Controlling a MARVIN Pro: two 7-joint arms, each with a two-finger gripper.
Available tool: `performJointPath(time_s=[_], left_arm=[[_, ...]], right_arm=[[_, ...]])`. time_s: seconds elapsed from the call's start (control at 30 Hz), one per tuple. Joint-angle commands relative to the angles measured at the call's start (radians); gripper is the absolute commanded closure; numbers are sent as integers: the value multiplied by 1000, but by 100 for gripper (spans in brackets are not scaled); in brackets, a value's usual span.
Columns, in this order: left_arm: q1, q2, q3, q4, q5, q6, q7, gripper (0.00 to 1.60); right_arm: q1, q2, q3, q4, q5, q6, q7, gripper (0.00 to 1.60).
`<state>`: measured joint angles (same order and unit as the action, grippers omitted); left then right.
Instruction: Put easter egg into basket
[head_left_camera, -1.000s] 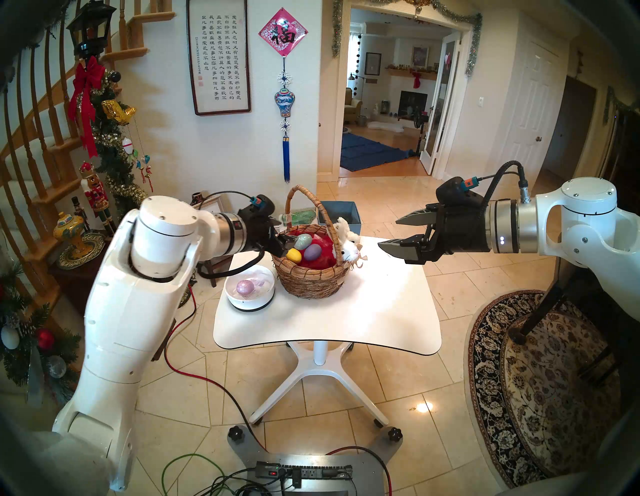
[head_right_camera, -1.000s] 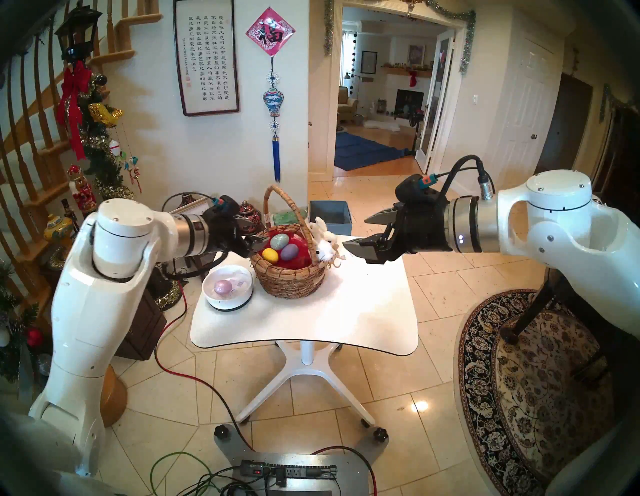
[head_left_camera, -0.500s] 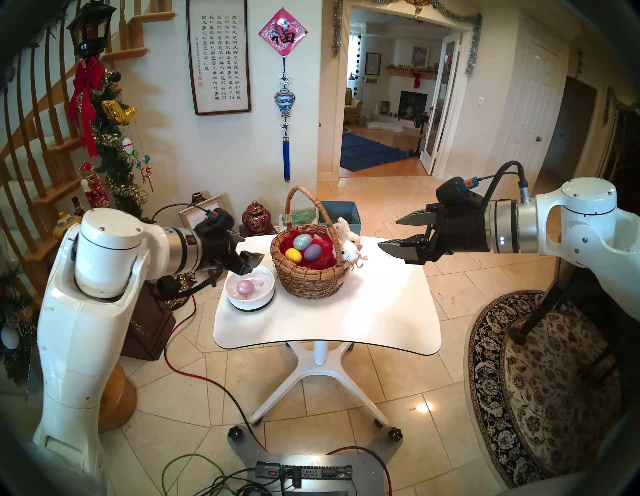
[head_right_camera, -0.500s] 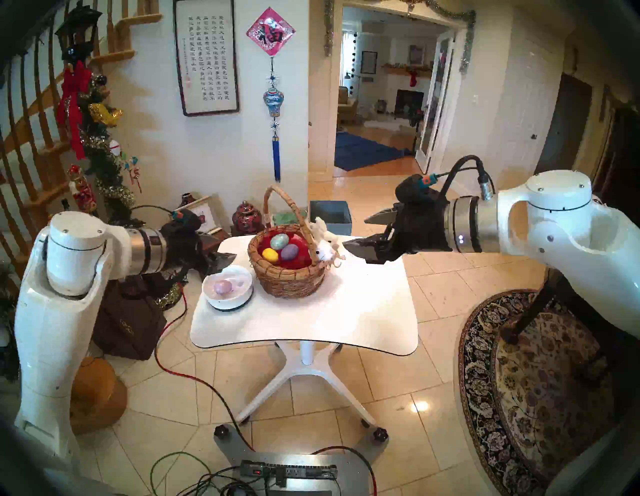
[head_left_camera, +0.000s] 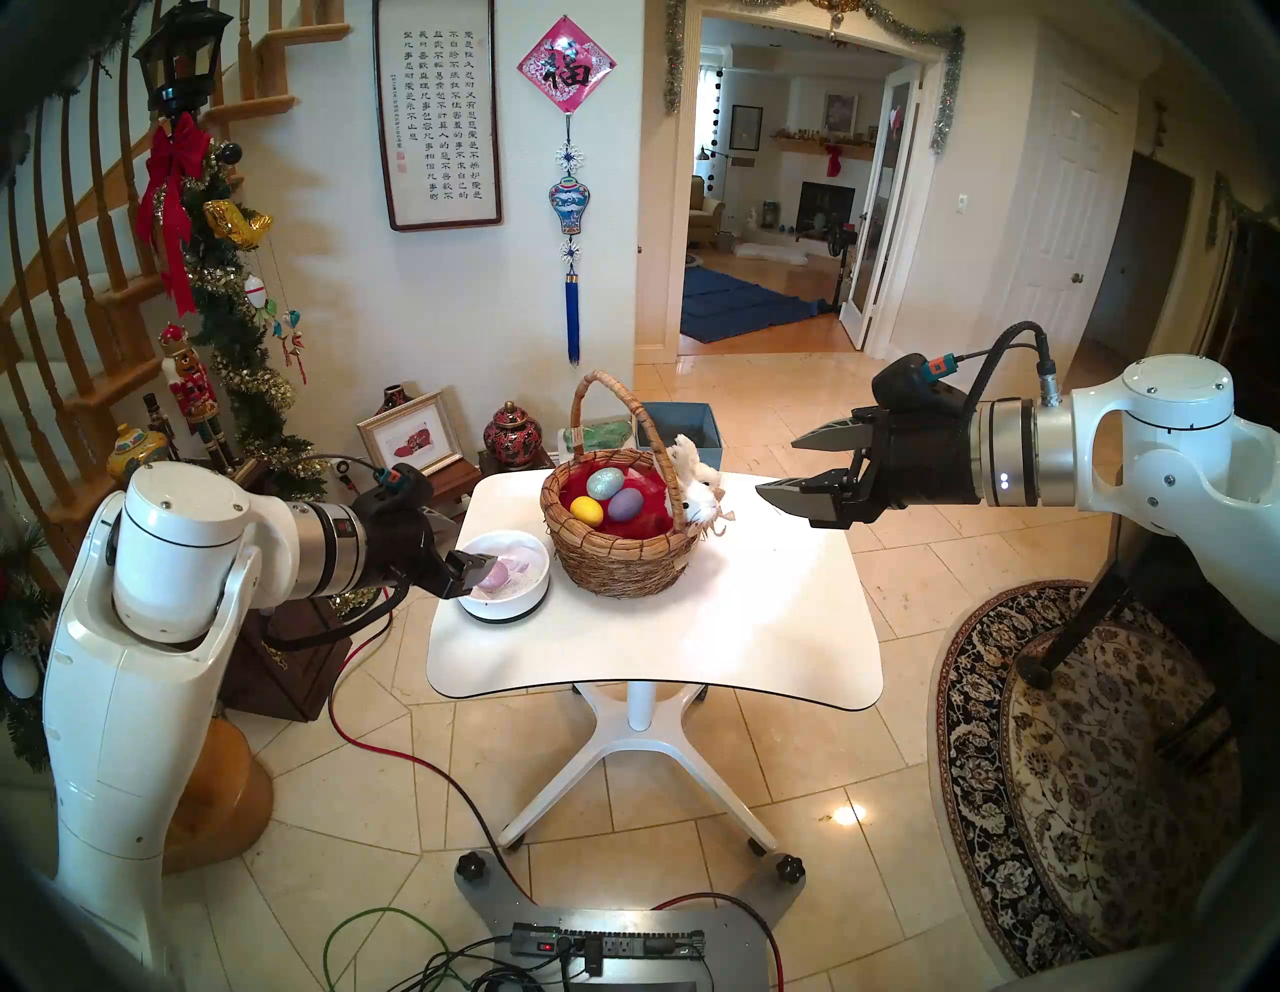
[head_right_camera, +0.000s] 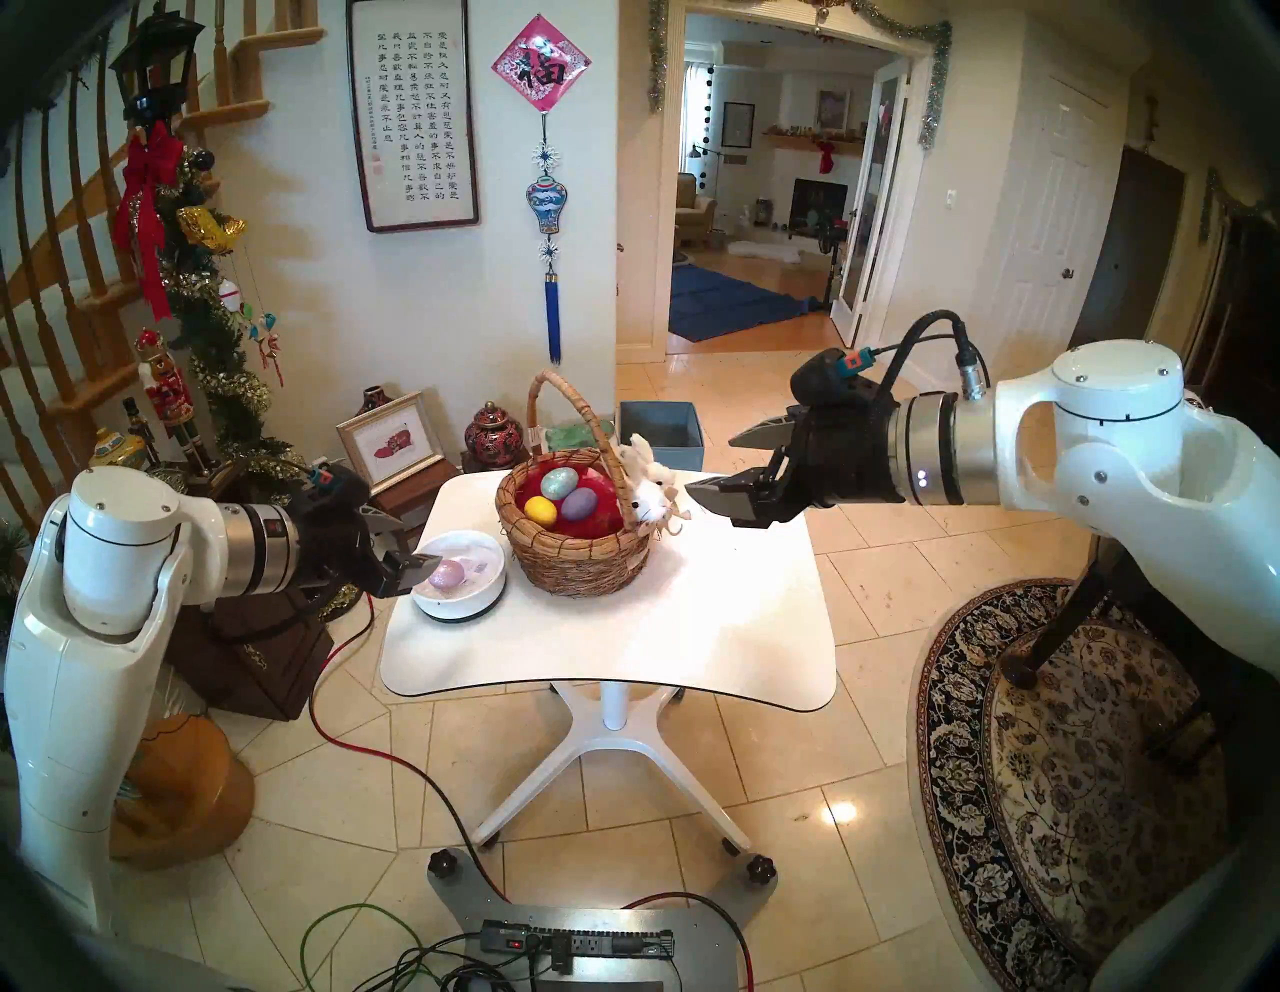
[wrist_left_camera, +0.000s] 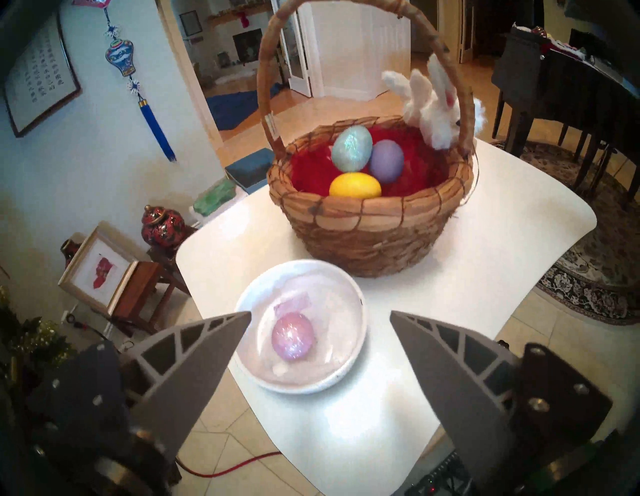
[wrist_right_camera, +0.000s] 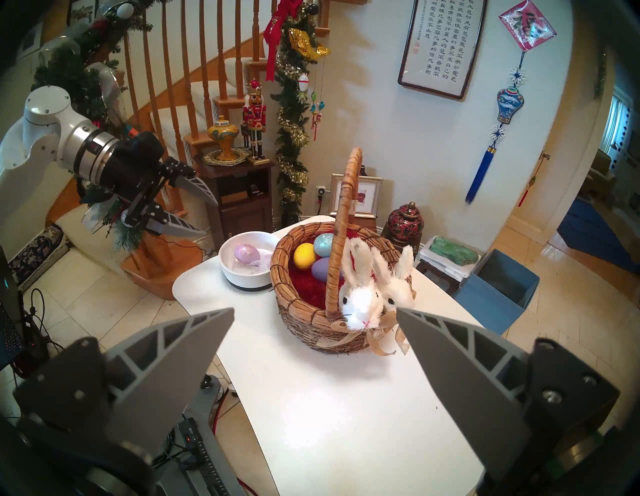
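Observation:
The brown wicker basket (head_left_camera: 623, 554) with a tall handle, red lining and white plush bunnies (head_left_camera: 696, 488) stands at the table's far middle. It holds a teal egg (head_left_camera: 605, 483), a purple egg (head_left_camera: 625, 504) and a yellow egg (head_left_camera: 587, 511). A pink glitter egg (head_left_camera: 497, 573) lies in a white bowl (head_left_camera: 528, 601) left of the basket. My left gripper (head_left_camera: 463, 547) is open at the bowl's left rim; in the left wrist view (wrist_left_camera: 320, 313) the pink egg (wrist_left_camera: 293, 337) lies just beyond its fingertips, untouched. My right gripper (head_left_camera: 776, 465) is open and empty in the air, right of the basket.
The white table (head_left_camera: 658, 644) stands on a pedestal. Behind it are a blue box (head_left_camera: 686, 422), a red jar (head_left_camera: 512, 433) and a framed picture (head_left_camera: 412, 433) on low stands. A decorated stair rail and dark cabinet stand at the left. A power strip (head_left_camera: 609, 945) and cables lie near my base.
My left gripper has drawn back out of the basket, moved left and down, and now sits open at the white bowl. The right arm has not moved.

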<state>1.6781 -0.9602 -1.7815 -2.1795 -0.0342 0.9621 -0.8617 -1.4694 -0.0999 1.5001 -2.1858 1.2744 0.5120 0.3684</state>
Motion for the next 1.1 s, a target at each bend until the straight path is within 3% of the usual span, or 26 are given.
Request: performJointPath(time_s=[0.0, 0.33, 1.07], left_arm=[[-2, -12, 33, 7, -10, -2, 3, 13], [-52, -53, 87, 74, 5, -2, 77, 18], [-95, -82, 118, 167, -3, -2, 154, 22]], right_arm=[[5, 0, 11, 3, -2, -2, 2, 0], [6, 0, 11, 2, -2, -2, 1, 0], [5, 0, 11, 3, -2, -2, 2, 0]])
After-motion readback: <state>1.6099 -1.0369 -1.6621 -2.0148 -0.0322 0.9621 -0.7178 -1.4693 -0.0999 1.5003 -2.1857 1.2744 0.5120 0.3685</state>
